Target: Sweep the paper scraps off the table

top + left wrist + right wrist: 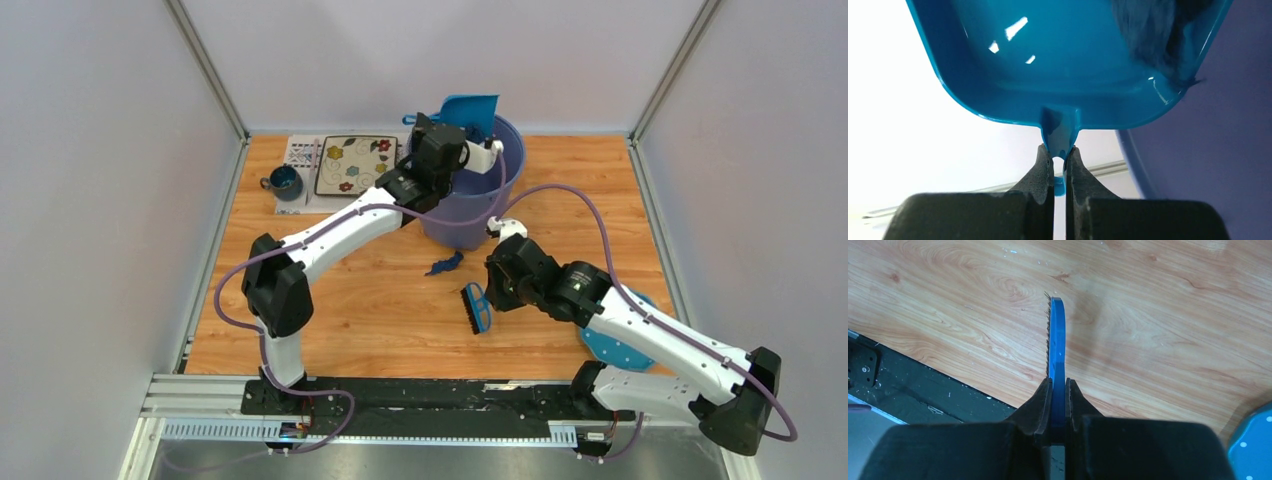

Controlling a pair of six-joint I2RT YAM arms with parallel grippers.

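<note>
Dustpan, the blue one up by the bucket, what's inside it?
Inside the dustpan, one dark, fuzzy clump sits against one side, too blurry to name. The rest looks bare and shiny. The pan's front part runs out of the picture, so anything there is hidden.

1. Dark blue paper scrap (445, 264) on the table (380, 320): 1. Dark blurred stuff in the pan, can't count it.
2. Blue dustpan (470, 112): 1.
3. Blue brush (476, 307): 1.
4. Purple-blue bucket (460, 228): 1.
5. Dark mug (285, 182): 1.
6. Flower-patterned plate (356, 164): 1.
7. White placemat (300, 150): 1.
8. Blue polka-dot cloth (610, 347): 1.
9. Robot arms: 2, left arm (330, 235) and right arm (650, 330).
</note>
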